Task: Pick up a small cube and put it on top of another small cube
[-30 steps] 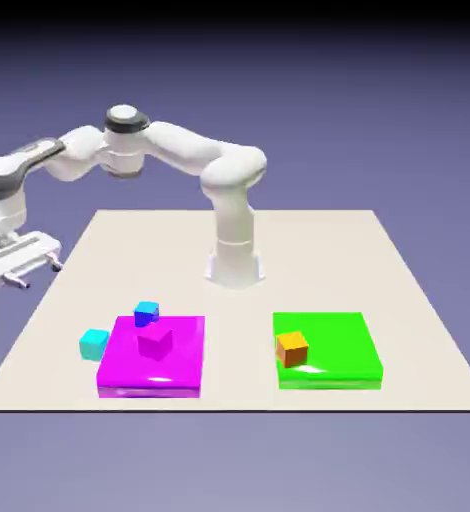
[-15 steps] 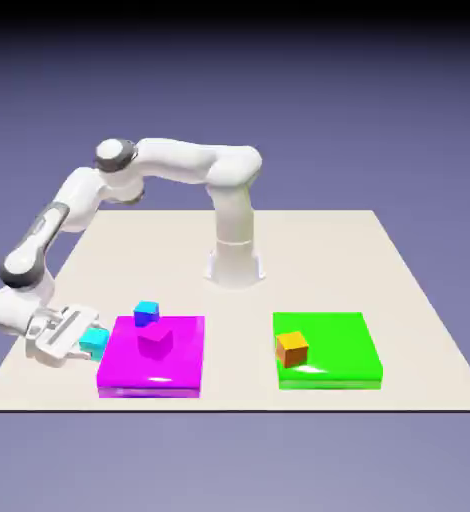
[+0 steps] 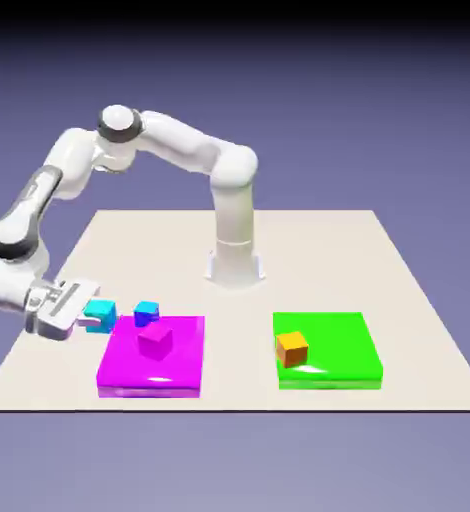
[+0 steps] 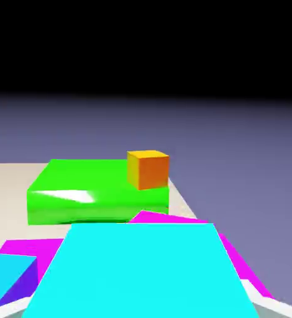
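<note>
Over at the exterior view's left, your gripper [image 3: 82, 318] is clamped on the light cyan cube [image 3: 101, 314], which has come up off the table [image 3: 309, 240] since half a second ago and now hangs beside the magenta block [image 3: 174, 365]. That's the pick done, so you've only the carry to the blue cube [image 3: 146, 312] left, judging by how close it sits.

White jointed robot arm [image 3: 179, 150] rises from its base, bends at the elbow and descends toward the exterior view's left. Two-finger gripper [image 3: 85, 316] lies roughly level, jaws closed on the small light cyan cube [image 3: 101, 314].
</note>
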`<state>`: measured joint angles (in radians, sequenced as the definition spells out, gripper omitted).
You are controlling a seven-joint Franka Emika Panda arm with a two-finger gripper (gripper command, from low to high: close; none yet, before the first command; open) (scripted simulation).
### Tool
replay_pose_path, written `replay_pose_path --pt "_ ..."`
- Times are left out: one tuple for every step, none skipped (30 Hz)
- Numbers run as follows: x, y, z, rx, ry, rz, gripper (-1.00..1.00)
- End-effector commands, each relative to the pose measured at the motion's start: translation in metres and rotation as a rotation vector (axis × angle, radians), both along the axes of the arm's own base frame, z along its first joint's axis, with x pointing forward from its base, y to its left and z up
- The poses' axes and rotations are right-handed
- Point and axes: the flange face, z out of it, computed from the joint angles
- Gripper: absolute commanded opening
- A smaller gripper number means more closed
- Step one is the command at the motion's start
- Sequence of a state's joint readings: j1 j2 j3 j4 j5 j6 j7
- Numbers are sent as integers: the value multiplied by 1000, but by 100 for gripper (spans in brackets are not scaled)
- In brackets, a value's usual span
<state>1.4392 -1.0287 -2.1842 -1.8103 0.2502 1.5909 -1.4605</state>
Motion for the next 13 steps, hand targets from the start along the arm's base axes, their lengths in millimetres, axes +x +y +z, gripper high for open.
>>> replay_pose_path --pt "4 11 6 0 3 3 -100" --pt "7 21 11 -1 8 5 -100" --pt "10 32 16 -2 12 7 -100" --pt "13 42 21 -4 18 8 -100" --pt "13 42 21 -4 18 8 -100" --pt "13 42 21 -4 18 8 -100" --pt "15 58 11 -3 17 8 -100" --pt "16 73 1 -3 17 8 -100" --pt "17 89 -9 -4 18 8 -100" --pt "17 91 -10 -4 18 8 -100" --pt "17 91 -10 -4 18 8 100" --pt "17 91 -10 -4 18 8 100" --pt "16 75 0 -3 17 8 100"
